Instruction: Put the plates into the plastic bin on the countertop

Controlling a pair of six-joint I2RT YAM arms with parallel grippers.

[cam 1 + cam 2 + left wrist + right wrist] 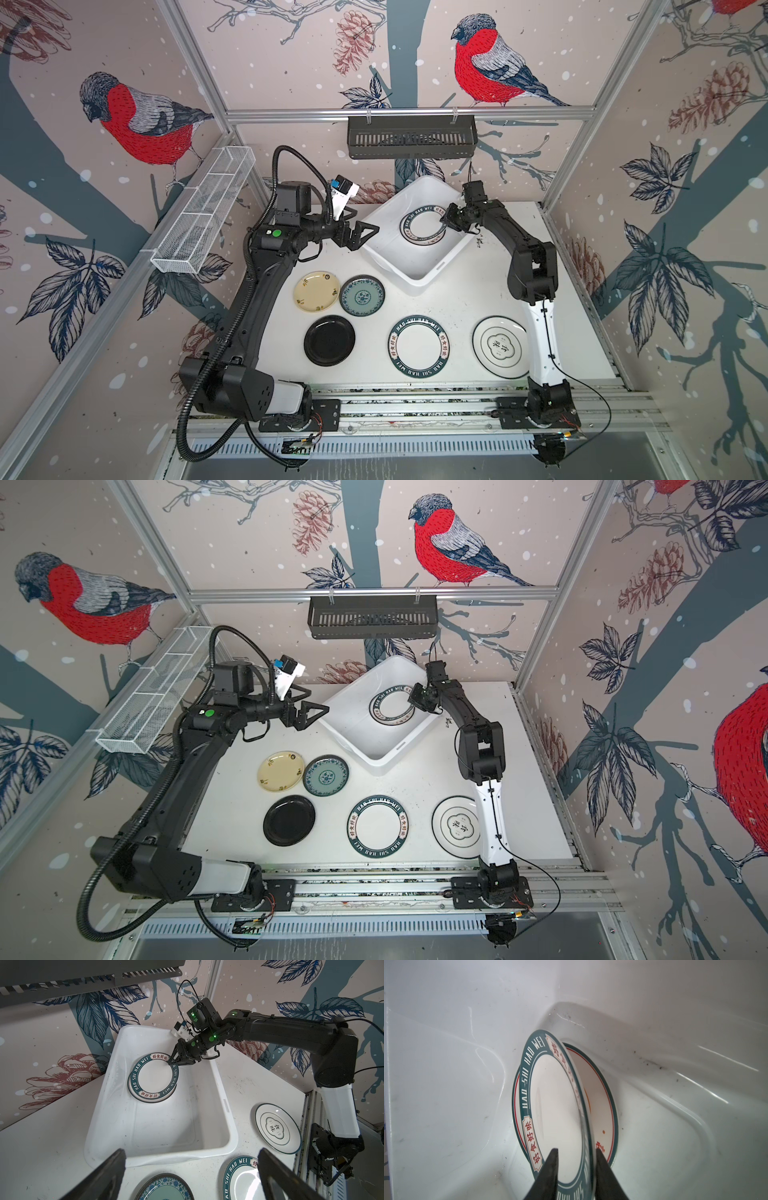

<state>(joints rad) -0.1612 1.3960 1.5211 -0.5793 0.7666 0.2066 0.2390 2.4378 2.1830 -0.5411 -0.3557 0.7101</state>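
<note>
Currently the right gripper [576, 1148] reaches into the plastic bin [415, 282], its jaws slightly parted astride the rim of a lettered plate [422, 227]. That plate lies offset on a red-trimmed plate [600, 1105] on the bin's floor. The left gripper [362, 237] hovers spread wide well above the bin's rim. On the countertop [457, 299] lie the cream-yellow plate [316, 291], teal plate [362, 296], black plate [329, 340], second lettered plate [419, 348] and emblem plate [498, 347].

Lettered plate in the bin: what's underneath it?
A second plate, white with a teal rim, lies beneath the lettered plate. Its centre is covered, so its design can't be read.
</note>
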